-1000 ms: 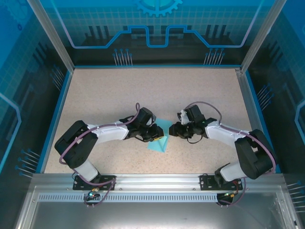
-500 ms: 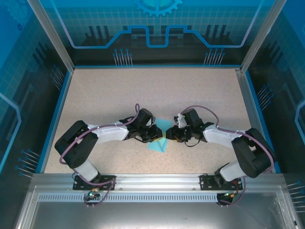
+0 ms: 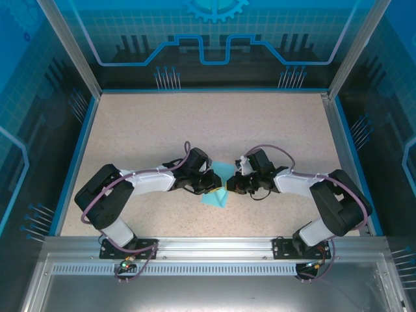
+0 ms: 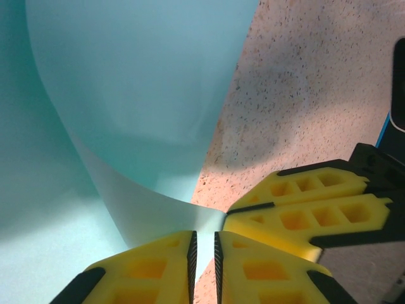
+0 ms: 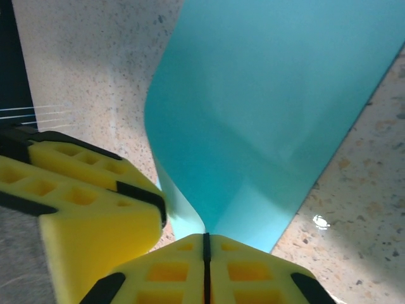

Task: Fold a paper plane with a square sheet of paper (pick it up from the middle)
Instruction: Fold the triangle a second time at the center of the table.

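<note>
No words, numbers or brand marks can be read; the back panel (image 3: 130,39) bears a gear emblem (image 3: 216,8)

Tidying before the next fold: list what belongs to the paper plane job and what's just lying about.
Job: paper, left gripper and right gripper, only the right one pinching it.
Not the job: table, blue walls, metal rail, all fixtures.

My left arm (image 3: 146,181) comes in from left side, elbow bent outward, forearm lying low, wrist pointing to centre. My right arm (image 3: 300,182) mirrors same pose from right. My left gripper (image 3: 220,188) and my right gripper (image 3: 231,188) meet tip against tip. Only right jaws pressed together, pinching raised part of square sheet of paper (image 4: 126,95).
</note>
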Controlling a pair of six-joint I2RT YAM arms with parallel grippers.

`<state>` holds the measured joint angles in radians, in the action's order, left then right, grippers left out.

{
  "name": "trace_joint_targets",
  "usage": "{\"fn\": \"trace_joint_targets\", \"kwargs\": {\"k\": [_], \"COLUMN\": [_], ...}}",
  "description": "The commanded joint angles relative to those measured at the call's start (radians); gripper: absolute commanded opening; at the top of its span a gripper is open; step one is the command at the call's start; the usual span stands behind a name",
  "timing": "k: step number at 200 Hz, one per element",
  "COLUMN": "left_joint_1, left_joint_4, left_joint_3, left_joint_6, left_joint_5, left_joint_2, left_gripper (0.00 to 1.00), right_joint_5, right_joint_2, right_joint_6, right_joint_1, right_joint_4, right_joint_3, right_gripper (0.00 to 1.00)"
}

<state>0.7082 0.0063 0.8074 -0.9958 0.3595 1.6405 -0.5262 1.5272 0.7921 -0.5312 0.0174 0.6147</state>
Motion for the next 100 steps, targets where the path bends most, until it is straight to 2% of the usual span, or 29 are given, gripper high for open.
{"fn": "trace_joint_targets", "kwargs": {"k": [1, 100], "left_joint_1": [0.005, 0.004], "left_joint_4": [-0.002, 0.015], "left_joint_3": [-0.001, 0.036], "left_joint_6": [0.012, 0.034], "left_joint_5": [0.008, 0.077], "left_joint_2": [-0.018, 0.033], "left_gripper": [0.19, 0.20], "right_joint_5": [0.019, 0.041], "right_joint_2": [0.019, 0.092], "right_joint_6": [-0.030, -0.105], "right_joint_1": [0.006, 0.023], "right_joint_4": [-0.029, -0.105], "right_joint_3": [0.033, 0.099], "right_gripper": [0.07, 0.08]}}
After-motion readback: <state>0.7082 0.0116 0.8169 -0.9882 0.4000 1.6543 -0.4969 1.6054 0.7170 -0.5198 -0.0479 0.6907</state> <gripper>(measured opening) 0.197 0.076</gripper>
